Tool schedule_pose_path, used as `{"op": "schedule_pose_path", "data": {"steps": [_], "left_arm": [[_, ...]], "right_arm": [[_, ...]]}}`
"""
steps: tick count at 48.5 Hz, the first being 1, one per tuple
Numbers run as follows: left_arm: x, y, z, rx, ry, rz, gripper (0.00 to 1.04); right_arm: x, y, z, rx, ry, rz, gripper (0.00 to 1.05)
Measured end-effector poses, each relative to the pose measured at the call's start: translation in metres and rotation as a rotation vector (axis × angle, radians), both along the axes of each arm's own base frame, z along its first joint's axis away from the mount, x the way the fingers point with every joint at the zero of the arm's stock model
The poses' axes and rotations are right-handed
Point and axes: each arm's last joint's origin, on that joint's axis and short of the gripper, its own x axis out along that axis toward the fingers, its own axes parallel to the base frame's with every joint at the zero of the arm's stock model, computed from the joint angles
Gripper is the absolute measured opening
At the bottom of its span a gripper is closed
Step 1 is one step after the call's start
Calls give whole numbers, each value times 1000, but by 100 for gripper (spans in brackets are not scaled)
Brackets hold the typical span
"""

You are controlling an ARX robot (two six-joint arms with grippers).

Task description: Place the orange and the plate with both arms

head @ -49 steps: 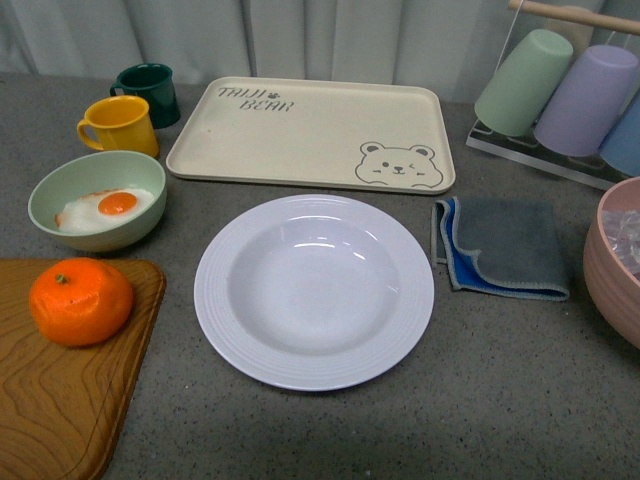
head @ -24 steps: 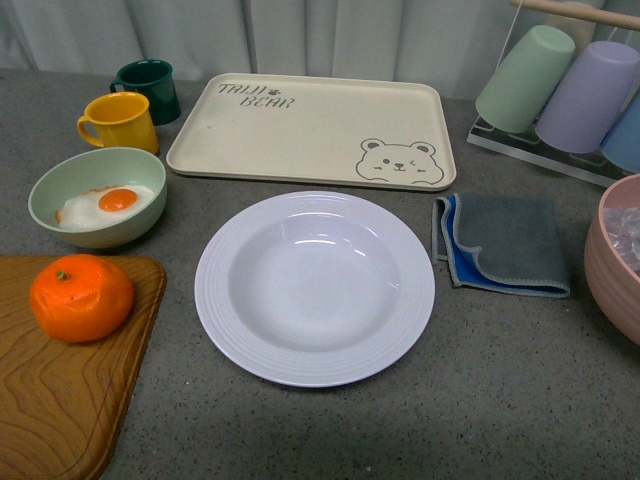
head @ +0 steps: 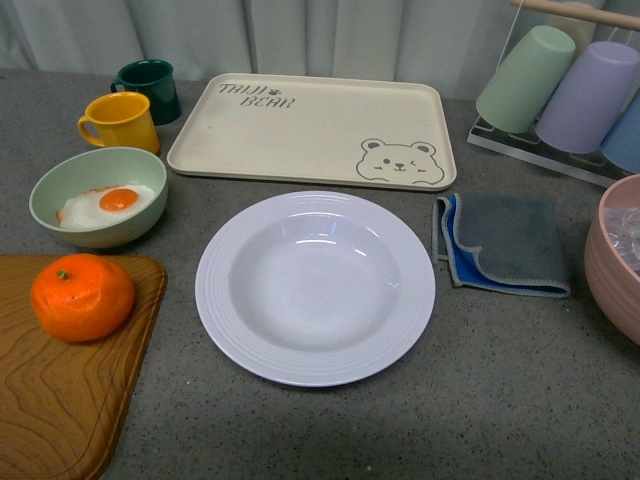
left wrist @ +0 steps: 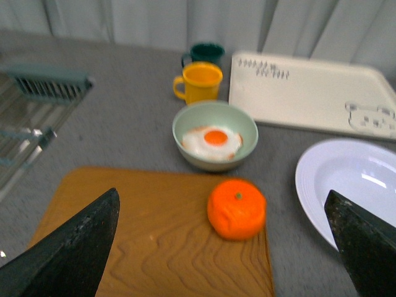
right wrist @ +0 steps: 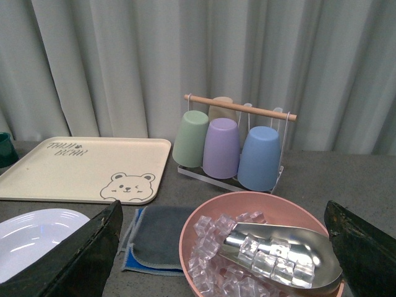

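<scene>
grey speckled table (head: 520, 400). between the wide-spread fingers of the left claw (left wrist: 221, 193) lies a wooden board (left wrist: 154, 235). beyond it sits a green bowl (left wrist: 213, 162), then a yellow mug (left wrist: 198, 83) and a dark green mug (left wrist: 207, 52). the plate (left wrist: 346, 179) lies beside one finger, with the tray (left wrist: 309, 93) past it. just ahead of the right claw (right wrist: 223, 204) stand a pink bowl (right wrist: 272, 201) and a grey cloth (right wrist: 161, 232), with a cup rack (right wrist: 247, 108) beyond.

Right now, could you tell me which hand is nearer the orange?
Left. The left hand faces the orange on the board; the right hand is by the pink bowl.
</scene>
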Motion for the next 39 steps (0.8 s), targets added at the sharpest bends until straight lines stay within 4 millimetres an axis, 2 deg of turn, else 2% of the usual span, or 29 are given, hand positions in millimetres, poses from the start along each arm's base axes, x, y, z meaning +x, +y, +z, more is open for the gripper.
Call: {"op": "schedule_pose_path", "data": {"steps": [3, 7, 15, 25, 39], "left_arm": [[7, -2, -1, -8, 51, -15, 98], [29, -7, 0, -30, 134, -69, 98], [75, -14, -22, -38, 297, -96, 98], [112, -17, -40, -70, 417, -139, 98], [151, -21, -62, -85, 540, -148, 98]], "right_arm": [[0, 0, 0, 0, 0, 0, 95], [0, 0, 0, 0, 0, 0, 95], [0, 0, 0, 0, 0, 0, 95], [0, 0, 0, 0, 0, 0, 95], [0, 0, 0, 0, 0, 0, 95]]}}
